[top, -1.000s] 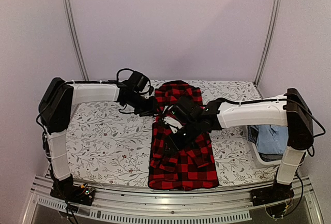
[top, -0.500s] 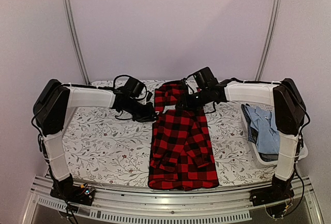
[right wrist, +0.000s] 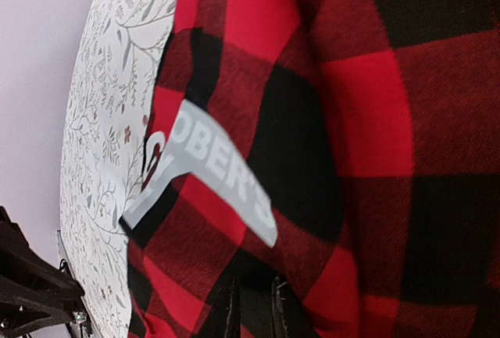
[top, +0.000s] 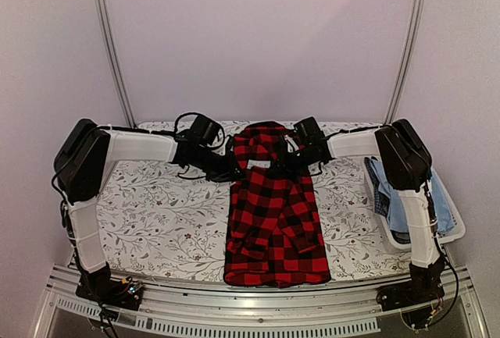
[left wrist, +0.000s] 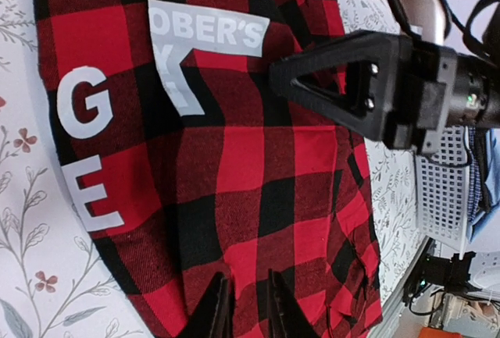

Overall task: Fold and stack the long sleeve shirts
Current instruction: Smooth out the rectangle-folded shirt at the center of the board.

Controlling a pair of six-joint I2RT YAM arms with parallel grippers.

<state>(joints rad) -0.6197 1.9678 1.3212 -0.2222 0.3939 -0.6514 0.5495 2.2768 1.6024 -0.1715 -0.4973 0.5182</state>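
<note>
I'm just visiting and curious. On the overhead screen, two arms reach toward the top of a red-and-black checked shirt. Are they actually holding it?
Observer: No. The left wrist camera shows the left gripper slightly open above the cloth of the shirt.
Operator: And the other arm?
Observer: In its own wrist camera, the right gripper is likewise slightly open at the cloth.
Operator: Is the shirt just plain check?
Observer: No. It has white block letters on it. "OBER'S", a G and an E are readable up close.
</note>
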